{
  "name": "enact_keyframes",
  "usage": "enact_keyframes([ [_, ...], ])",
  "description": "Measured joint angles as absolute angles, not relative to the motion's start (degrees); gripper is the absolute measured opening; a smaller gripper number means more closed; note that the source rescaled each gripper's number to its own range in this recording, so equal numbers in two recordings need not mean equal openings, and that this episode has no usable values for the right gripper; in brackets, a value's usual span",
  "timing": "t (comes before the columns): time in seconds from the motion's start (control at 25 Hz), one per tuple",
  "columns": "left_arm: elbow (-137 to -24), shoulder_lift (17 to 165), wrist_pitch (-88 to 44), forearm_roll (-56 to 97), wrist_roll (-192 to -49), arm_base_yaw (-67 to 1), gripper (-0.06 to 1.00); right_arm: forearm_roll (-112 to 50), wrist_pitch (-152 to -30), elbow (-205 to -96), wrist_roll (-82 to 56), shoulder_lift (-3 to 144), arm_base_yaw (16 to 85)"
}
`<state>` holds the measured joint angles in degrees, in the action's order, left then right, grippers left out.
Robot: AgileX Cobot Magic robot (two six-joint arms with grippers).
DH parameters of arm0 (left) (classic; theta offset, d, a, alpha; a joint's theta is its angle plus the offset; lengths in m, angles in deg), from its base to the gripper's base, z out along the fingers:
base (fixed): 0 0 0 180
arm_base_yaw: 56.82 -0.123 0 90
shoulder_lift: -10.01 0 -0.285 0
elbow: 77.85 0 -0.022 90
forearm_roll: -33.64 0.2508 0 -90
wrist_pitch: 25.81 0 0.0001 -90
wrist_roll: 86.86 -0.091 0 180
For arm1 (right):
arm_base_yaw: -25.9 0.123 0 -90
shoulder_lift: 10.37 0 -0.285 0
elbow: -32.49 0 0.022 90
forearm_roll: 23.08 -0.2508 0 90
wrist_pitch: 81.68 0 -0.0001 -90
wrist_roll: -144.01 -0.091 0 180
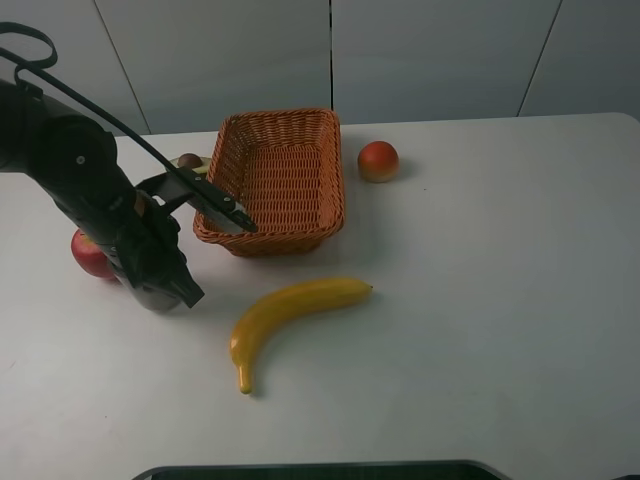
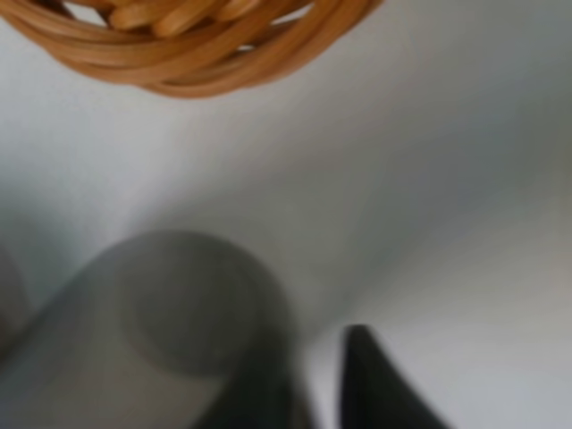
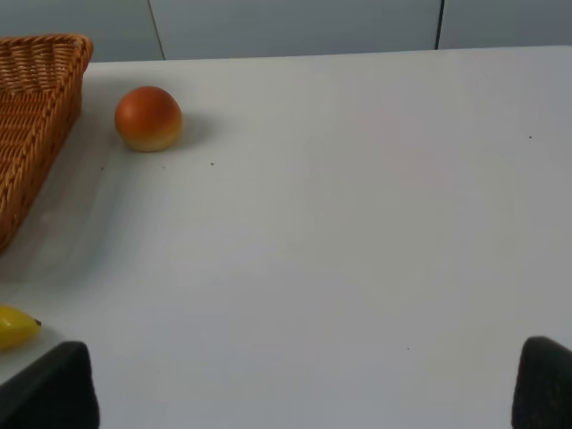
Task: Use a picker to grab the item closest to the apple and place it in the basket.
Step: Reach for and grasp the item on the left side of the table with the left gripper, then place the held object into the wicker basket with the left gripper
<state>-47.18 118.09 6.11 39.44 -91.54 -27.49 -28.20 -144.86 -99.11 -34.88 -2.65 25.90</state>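
A red apple (image 1: 88, 254) lies at the table's left, half hidden behind my left arm. A yellow banana (image 1: 295, 309) lies in front of the orange wicker basket (image 1: 330, 180). A long black cable (image 1: 205, 200) slants from the upper left across my left arm, and the wrist camera at its end is at the basket's front left rim. My left gripper (image 1: 175, 290) points down beside the apple. The left wrist view is blurred, showing only a grey rounded object and two black fingertips (image 2: 371, 384) below the basket rim (image 2: 206, 67). My right gripper (image 3: 299, 384) is open over bare table.
A round orange-red fruit (image 1: 378, 160) sits right of the basket, and it shows in the right wrist view too (image 3: 148, 117). A small brown and green item (image 1: 190, 161) lies behind the basket's left corner. A dark edge (image 1: 320, 470) runs along the table's front.
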Motion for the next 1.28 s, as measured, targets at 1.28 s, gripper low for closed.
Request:
enact_keyframes([
  [1.28,-47.06,105.22,15.71,38.72,-88.13,-27.49,0.00,-28.20,-144.86,-99.11,-34.88,-2.65,25.90],
])
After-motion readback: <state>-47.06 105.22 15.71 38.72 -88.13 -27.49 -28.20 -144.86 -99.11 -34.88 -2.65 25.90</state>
